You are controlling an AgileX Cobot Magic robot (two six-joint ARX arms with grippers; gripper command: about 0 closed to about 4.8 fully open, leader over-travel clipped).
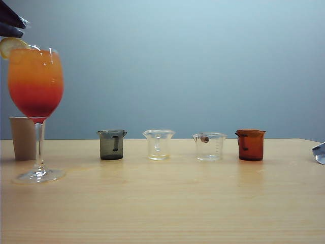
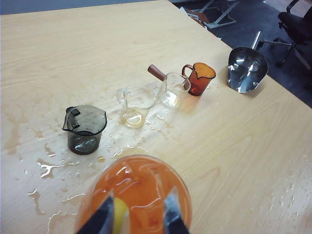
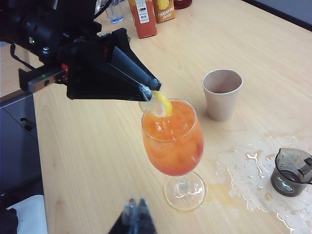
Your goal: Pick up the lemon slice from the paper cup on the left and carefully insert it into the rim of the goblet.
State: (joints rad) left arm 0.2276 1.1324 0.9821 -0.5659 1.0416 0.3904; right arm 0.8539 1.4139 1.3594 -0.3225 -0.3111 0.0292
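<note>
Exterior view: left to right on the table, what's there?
Paper cup → goblet with the lemon slice on its rim, left gripper just above → grey beaker → clear beaker → second clear beaker → amber beaker → metal scoop at the edge.

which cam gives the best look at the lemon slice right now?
Right wrist view: the lemon slice sits on the goblet rim at the left gripper tips. Exterior view catches it at the frame edge; left wrist view shows a sliver between the fingers.
</note>
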